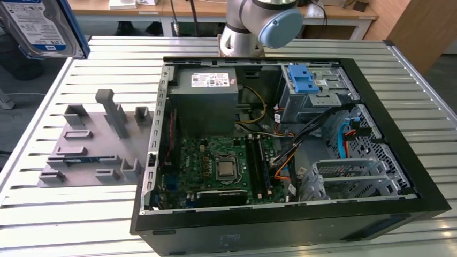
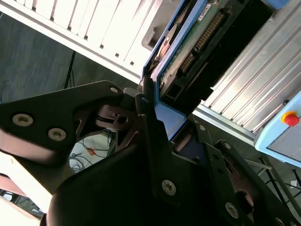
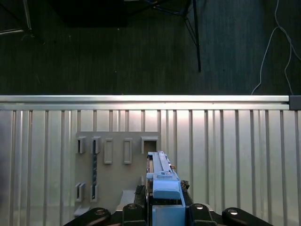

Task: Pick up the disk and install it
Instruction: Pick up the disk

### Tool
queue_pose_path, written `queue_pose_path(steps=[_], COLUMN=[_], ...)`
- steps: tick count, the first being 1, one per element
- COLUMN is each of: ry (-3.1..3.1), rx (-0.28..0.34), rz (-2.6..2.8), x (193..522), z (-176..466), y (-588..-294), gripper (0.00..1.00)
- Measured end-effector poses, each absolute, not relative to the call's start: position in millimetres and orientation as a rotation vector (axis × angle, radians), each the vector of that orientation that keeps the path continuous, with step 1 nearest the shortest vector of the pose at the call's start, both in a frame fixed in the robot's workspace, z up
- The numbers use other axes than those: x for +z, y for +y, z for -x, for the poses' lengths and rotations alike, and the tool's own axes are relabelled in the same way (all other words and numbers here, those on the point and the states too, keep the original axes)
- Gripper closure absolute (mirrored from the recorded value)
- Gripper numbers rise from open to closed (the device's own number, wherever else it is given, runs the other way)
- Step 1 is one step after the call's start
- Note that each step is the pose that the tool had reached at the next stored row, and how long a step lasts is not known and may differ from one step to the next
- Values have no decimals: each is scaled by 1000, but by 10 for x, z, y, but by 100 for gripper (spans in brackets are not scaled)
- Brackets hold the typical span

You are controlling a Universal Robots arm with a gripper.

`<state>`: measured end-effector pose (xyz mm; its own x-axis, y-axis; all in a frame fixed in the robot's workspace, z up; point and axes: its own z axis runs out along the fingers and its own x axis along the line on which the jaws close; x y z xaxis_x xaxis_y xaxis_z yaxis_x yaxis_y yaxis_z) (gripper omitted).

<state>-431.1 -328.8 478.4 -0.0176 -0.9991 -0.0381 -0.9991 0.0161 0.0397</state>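
One disk (image 1: 42,24), silver with a blue-and-white label, is held up at the exterior view's left, over the ribbed metal counter (image 1: 64,225) and its grey slotted fixture (image 1: 93,144). Rightward lies the open black computer case (image 1: 286,214). The second wrist view adds the disk's green circuit board (image 2: 197,37), with the fingers (image 2: 145,106) pinching its blue rail (image 2: 165,115).

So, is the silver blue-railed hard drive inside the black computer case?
No, the silver blue-railed hard drive is raised over the slatted table, outside the case.
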Motion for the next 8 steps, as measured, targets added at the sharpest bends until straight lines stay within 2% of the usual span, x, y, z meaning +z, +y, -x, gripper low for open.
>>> queue_pose_path(steps=[8], ry=[-2239], rx=[-87], rz=[-2201], x=[4790], z=[4312], y=[-3305], gripper=[63])
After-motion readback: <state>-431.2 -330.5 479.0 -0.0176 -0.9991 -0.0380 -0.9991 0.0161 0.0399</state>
